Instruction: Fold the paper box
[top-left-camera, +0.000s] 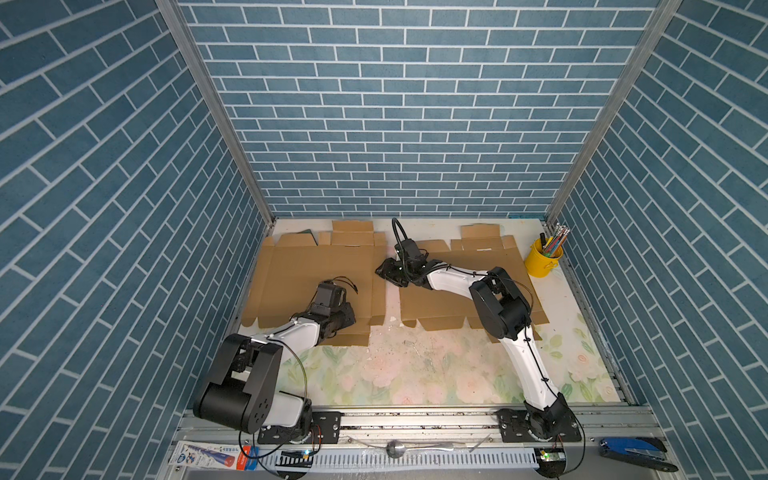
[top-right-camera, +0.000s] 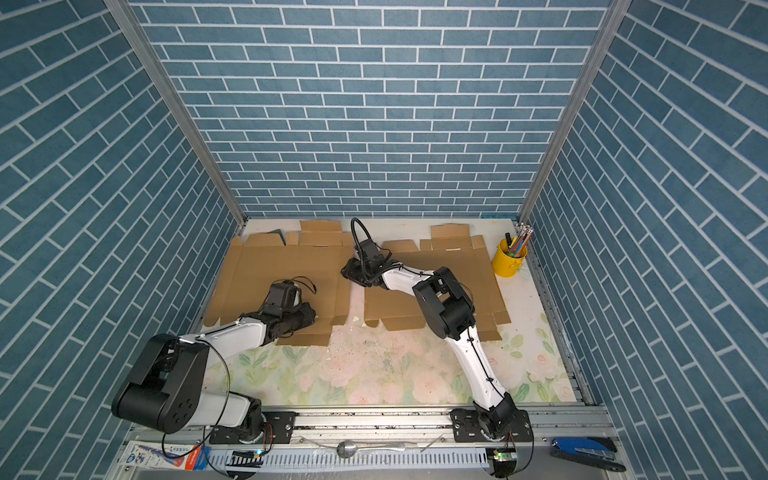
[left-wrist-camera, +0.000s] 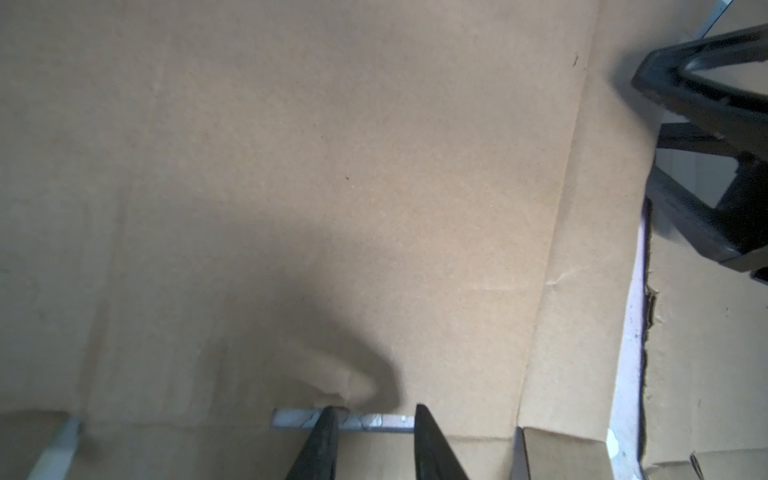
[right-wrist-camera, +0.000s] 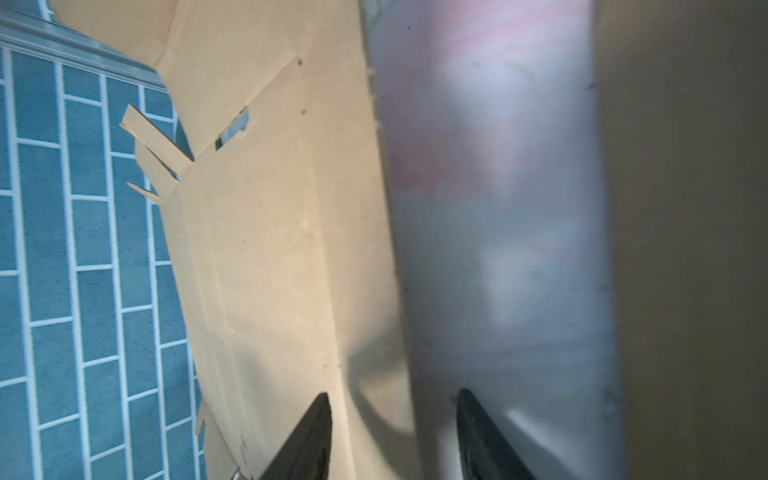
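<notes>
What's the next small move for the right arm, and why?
Probably close the right gripper on the side edge of the left blank: its open jaws straddle that edge, one finger over cardboard, one over table, nothing gripped yet.

Two brown cardboard box sheets, both flat, unfolded, flaps spread. Left blank (top-left-camera: 307, 266) lies at my 11 o'clock, right blank (top-left-camera: 469, 257) at 1 o'clock, with a narrow gap between them.

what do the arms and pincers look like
Both the left arm and right arm have white links, bulky black joint housings and thin black cables running along them. The left pincer and right pincer are black and taper to points.
</notes>
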